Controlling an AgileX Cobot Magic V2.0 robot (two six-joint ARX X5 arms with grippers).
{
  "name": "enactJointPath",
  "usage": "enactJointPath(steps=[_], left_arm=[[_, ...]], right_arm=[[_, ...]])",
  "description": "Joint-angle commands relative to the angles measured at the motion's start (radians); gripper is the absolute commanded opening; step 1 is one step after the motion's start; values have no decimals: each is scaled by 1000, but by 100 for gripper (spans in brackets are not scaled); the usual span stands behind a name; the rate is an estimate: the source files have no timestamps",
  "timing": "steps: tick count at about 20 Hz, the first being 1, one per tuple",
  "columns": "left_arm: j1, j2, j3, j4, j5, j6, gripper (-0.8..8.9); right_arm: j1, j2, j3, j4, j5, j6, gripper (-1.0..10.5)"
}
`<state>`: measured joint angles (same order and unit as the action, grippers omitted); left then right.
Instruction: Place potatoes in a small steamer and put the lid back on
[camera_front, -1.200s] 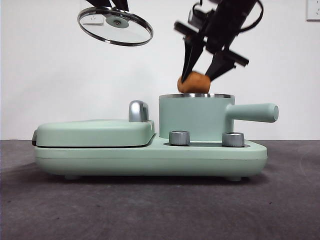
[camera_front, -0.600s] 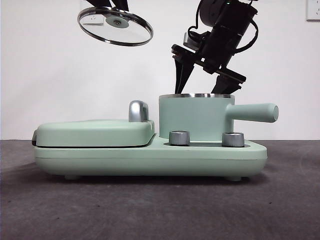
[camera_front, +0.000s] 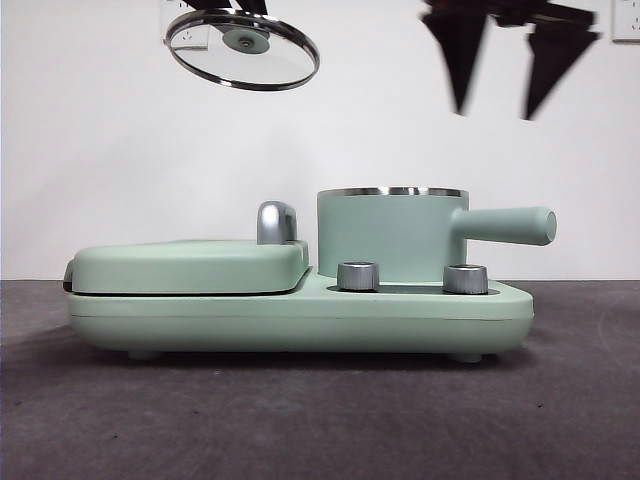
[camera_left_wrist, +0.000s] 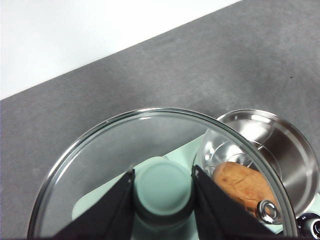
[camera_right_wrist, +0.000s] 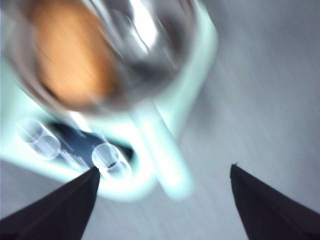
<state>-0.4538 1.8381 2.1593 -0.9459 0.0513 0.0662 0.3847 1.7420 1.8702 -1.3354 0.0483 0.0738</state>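
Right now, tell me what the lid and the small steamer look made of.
The lid: clear glass, see-through in the left wrist view, with a shiny steel-looking rim and a matte mint knob, likely plastic. The small steamer: smooth mint-green outside, perhaps enamel or paint; its polished, mirror-like inside suggests stainless steel.

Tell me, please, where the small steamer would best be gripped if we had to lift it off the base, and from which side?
Probably by its straight side handle. It juts level from the small steamer with free space around it, so a gripper could come down from above and close across it. The pot's body looks too wide for the jaws, and the potato lies inside.
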Motion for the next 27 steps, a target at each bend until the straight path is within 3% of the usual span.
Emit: enactJointPath(steps=[1, 8, 16, 24, 27], left_arm=[[-20, 10, 38, 25, 2, -5, 18], [-123, 68, 38, 32, 2, 2, 18], [-217, 193, 38, 75, 2, 58, 18], [-231, 289, 38, 190, 5, 56, 17], [-227, 303, 38, 227, 68, 57, 16]], right_arm=[[17, -60, -39, -65, 68, -14, 379], [20, -480, -463, 45, 69, -10, 379], [23, -972, -894, 266, -76, 127, 379], [27, -1207, -961, 306, -74, 154, 379], [27, -1230, -961, 305, -75, 154, 379]])
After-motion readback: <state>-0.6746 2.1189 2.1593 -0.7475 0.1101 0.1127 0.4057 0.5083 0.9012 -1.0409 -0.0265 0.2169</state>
